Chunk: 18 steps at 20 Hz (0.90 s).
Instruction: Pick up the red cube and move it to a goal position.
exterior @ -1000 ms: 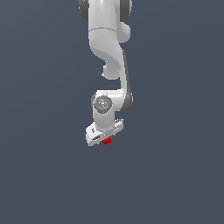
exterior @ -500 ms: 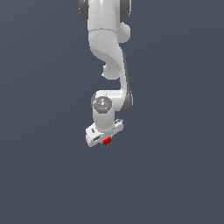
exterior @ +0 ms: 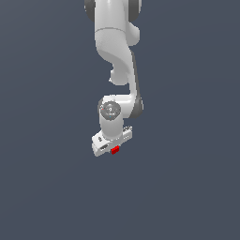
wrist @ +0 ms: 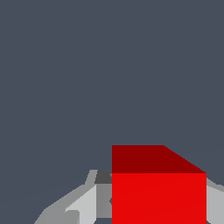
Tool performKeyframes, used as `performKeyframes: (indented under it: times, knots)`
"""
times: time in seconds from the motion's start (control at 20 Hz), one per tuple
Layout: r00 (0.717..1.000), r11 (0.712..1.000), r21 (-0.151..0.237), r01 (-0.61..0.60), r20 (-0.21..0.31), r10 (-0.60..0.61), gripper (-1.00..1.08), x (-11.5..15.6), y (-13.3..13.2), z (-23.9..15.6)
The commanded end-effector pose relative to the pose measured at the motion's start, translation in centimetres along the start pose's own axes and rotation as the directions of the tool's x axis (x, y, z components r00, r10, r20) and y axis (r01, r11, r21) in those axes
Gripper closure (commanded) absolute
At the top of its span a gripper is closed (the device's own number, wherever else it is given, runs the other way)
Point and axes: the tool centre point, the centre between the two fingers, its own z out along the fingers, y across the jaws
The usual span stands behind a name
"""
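Observation:
The red cube (exterior: 115,150) is a tiny bright red block held at the tip of my white gripper (exterior: 114,149), below the arm in the middle of the exterior view. In the wrist view the red cube (wrist: 158,192) fills the space between the grey fingers (wrist: 83,205), which press on its sides. The gripper is shut on the cube. The fingertips are mostly hidden by the cube and the hand in the exterior view.
A plain dark grey-blue surface (exterior: 187,187) fills the background of both views. The white arm (exterior: 117,56) hangs down from the top of the exterior view. No other objects or goal marker show.
The gripper with the red cube has shifted very slightly, a little up and to the exterior view's right. The cube stays held.

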Motion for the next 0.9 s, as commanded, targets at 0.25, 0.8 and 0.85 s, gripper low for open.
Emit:
performKeyframes:
  times: [0.25,0.8,0.85]
  knots:
    - [1.0,1.0,-0.001,0.001,-0.001,-0.001,1.08,-0.1,-1.1,-3.5]
    - [1.0,1.0,-0.002,0.001,0.0,-0.001,1.08,-0.6,-4.4,-14.0]
    - [1.0,1.0,-0.002,0.001,0.0,-0.001,1.08,-0.7,-4.7,-15.2]
